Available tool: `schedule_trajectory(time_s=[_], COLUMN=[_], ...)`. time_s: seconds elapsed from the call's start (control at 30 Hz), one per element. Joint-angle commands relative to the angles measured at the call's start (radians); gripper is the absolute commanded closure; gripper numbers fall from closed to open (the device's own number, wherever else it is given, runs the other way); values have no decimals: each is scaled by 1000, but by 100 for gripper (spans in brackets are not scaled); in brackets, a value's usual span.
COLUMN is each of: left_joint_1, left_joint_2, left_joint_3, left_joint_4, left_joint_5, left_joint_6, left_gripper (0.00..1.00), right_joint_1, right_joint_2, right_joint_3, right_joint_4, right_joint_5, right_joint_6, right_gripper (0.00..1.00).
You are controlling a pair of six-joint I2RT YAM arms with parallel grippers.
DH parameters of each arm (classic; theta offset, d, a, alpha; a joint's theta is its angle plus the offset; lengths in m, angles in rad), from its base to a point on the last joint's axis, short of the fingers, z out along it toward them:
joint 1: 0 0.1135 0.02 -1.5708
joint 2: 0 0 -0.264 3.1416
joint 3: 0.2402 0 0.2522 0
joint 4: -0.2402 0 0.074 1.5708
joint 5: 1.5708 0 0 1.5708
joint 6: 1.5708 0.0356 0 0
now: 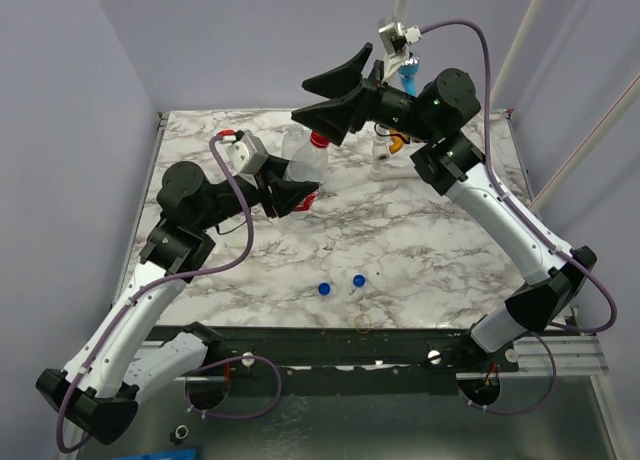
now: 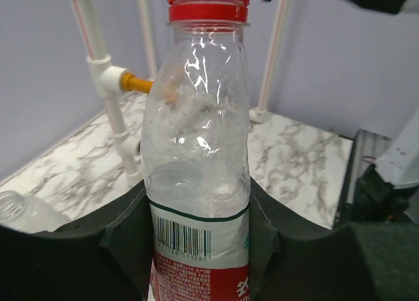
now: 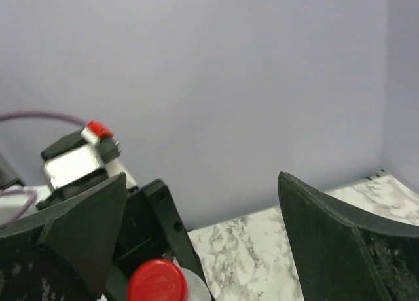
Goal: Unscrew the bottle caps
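Bottle: red-labelled, pinched at its waist in my left gripper.
Red cap: seated on the bottle's neck.
Right gripper: my fingers spread wide, just above that cap, holding nothing.
Blue caps: two, loose on the table near its front edge.

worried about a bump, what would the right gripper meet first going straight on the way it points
Likely the red cap on the bottle held by the left gripper: it sits low between the open jaws of the right gripper. If it clears that, only the wall shows ahead.
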Motion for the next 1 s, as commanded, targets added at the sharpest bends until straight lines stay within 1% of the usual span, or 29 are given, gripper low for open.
schedule_trajectory(time_s=[0.0, 0.1, 0.17, 0.2, 0.3, 0.43, 0.5, 0.63, 0.73, 0.83, 0.97], left_joint_1=[-1, -1, -2, -1, -1, -1, -1, -1, -1, -1, -1], left_joint_2=[-3, -11, -6, -3, 6, 7, 5, -4, -11, -13, -16], left_joint_3=[-62, -82, -90, -88, -85, -87, -90, -96, -103, -101, -99], left_joint_4=[-2, 66, 112, 126, 149, 154, 154, 150, 144, 144, 144], left_joint_5=[-191, -301, -376, -409, -468, -449, -444, -451, -448, -446, -438], left_joint_6=[212, 268, 279, 279, 271, 256, 247, 245, 244, 241, 239], left_gripper=[57, 59, 60, 61, 63, 63, 64, 64, 64, 64, 64], right_joint_1=[27, 61, 83, 95, 115, 126, 126, 126, 126, 126, 126], right_joint_2=[15, 9, -5, -7, -2, 15, 17, 20, 29, 57, 84], right_joint_3=[88, 103, 95, 97, 110, 118, 111, 109, 114, 153, 178], right_joint_4=[-210, -285, -300, -333, -381, -401, -383, -344, -319, -341, -360], right_joint_5=[281, 375, 428, 456, 504, 547, 548, 545, 525, 500, 479], right_joint_6=[-52, -82, -102, -110, -122, -111, -96, -73, -62, -57, -53], right_gripper=[0, 0, 1, 2, 5, 10, 12, 19, 24, 27, 37])
